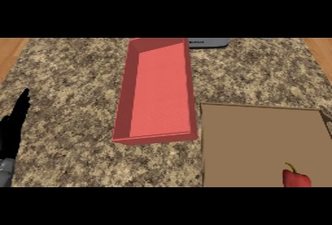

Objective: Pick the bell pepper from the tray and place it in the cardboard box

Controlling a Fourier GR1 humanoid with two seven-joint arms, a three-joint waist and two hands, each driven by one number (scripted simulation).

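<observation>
A red bell pepper (296, 178) with a green stem lies on the brown tray, near its lower right corner at the view's bottom edge. The long red cardboard box stands to the left of the tray and holds nothing. My left hand (14, 121) rests at the far left edge, its black fingers straight and pointing up, far from both the tray and the box. My right hand shows nowhere in the view.
The speckled granite counter (71, 79) spreads around the tray and box. A dark grey object (207, 42) sits at the back, just to the right of the box's far end. Wooden strips (12, 48) border the counter at both upper corners.
</observation>
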